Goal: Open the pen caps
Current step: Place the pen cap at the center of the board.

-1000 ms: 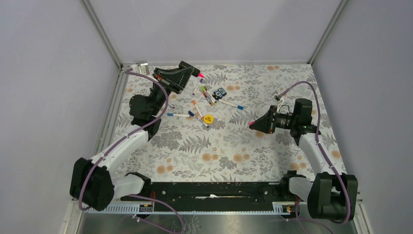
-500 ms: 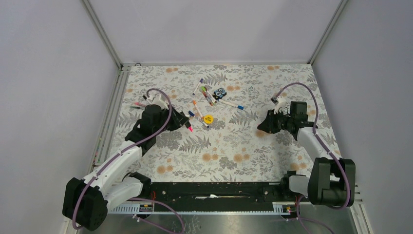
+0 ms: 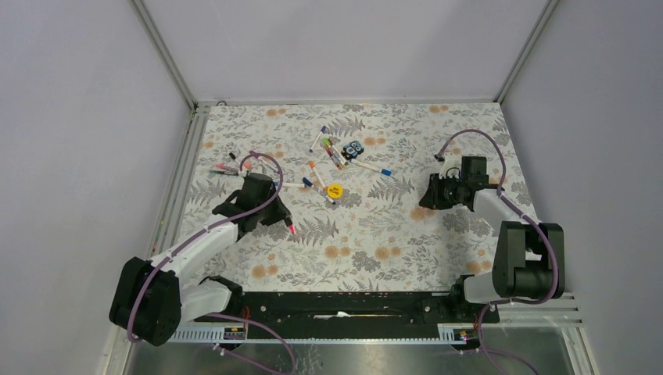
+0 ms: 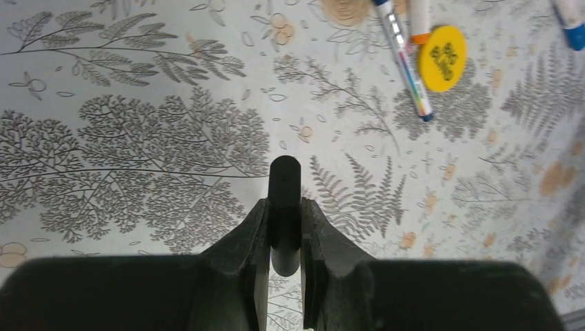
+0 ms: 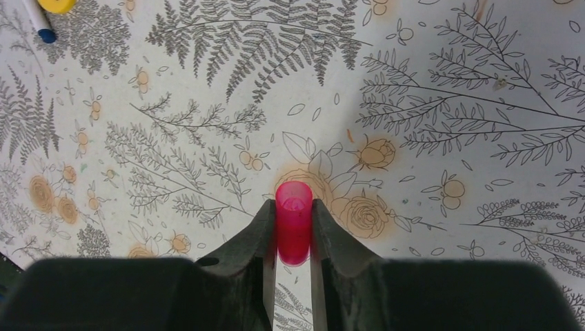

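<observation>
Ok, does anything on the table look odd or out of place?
A yellow disc and a black-and-blue block lie among the scattered pens at the far middle, though neither is a pen or cap. Nothing looks spilled or broken. The left claw grips a black pen barrel, the right claw a pink cap.

White-and-black arms (image 3: 199,238), purple cables (image 3: 472,132), black wedge-shaped fingers (image 4: 252,238).

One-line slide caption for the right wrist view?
Fingers of the right gripper clamp a small pink plastic cap above the floral-print table cover.
</observation>
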You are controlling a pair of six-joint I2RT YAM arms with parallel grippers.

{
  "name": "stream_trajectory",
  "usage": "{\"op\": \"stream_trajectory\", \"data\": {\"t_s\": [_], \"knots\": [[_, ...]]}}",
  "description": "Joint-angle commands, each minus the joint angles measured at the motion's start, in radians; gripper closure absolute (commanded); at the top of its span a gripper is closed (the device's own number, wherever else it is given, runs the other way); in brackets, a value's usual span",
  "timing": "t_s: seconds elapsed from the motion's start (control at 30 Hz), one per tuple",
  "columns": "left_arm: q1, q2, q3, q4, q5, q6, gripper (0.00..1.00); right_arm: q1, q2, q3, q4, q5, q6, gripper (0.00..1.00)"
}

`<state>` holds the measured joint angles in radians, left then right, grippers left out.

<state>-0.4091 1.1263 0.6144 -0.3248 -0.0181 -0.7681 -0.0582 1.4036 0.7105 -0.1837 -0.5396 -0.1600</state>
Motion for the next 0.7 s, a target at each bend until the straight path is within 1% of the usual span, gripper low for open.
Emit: {"op": "stream_trajectory", "data": {"t_s": [0.0,0.13,0.2,0.33,0.37,0.53,0.67], "knots": [[0.006,0.050,0.016,-0.013,-0.080,0.005,1.00,-0.002,0.061,0.064,-0.023,0.040,0.005,0.77],[0.006,0.092,0.015,-0.016,-0.093,0.019,0.99,-0.002,0.113,0.092,-0.048,0.057,0.005,0.77],[0.006,0.105,0.012,-0.016,-0.099,0.020,0.95,-0.002,0.127,0.098,-0.050,0.062,0.005,0.77],[0.006,0.131,0.012,-0.016,-0.107,0.027,0.79,-0.002,0.141,0.099,-0.050,0.076,0.005,0.76],[0.006,0.139,0.014,-0.018,-0.110,0.026,0.77,-0.002,0.145,0.101,-0.050,0.083,0.005,0.75],[0.006,0.168,0.018,-0.023,-0.121,0.025,0.73,-0.002,0.178,0.117,-0.064,0.119,0.007,0.71],[0.006,0.159,0.024,-0.033,-0.128,0.023,0.67,-0.002,0.195,0.128,-0.077,0.125,0.005,0.65]]}}
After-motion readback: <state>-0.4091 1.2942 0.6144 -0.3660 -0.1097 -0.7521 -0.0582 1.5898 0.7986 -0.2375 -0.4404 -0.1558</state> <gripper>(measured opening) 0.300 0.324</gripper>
